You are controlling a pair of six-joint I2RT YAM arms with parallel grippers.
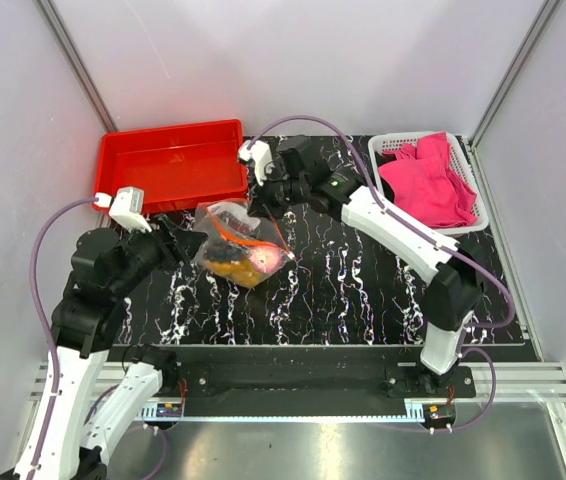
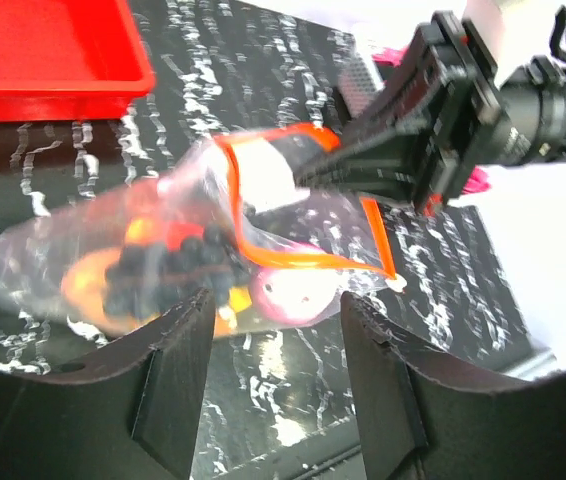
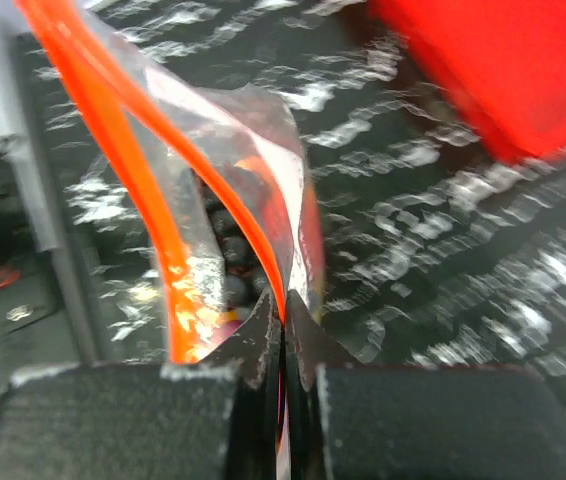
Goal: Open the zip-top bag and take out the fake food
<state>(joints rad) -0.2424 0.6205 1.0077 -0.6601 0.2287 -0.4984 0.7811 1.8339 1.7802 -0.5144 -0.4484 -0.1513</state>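
The zip-top bag (image 1: 240, 247) hangs above the black marbled table between the arms, its orange-red zip mouth gaping open. Fake food shows through it: an orange ball (image 1: 231, 266), a dark berry cluster (image 2: 168, 270) and a pink-purple round piece (image 2: 291, 297). My right gripper (image 1: 256, 207) is shut on one lip of the bag's zip strip (image 3: 263, 240) and holds it up. My left gripper (image 2: 275, 350) is open and empty, just short of the bag's near side, at its left in the top view (image 1: 185, 243).
A red plastic tray (image 1: 171, 165) stands at the back left, just behind the bag. A white basket (image 1: 395, 146) with a pink cloth (image 1: 429, 180) stands at the back right. The table's front edge runs along a black rail (image 1: 293, 372).
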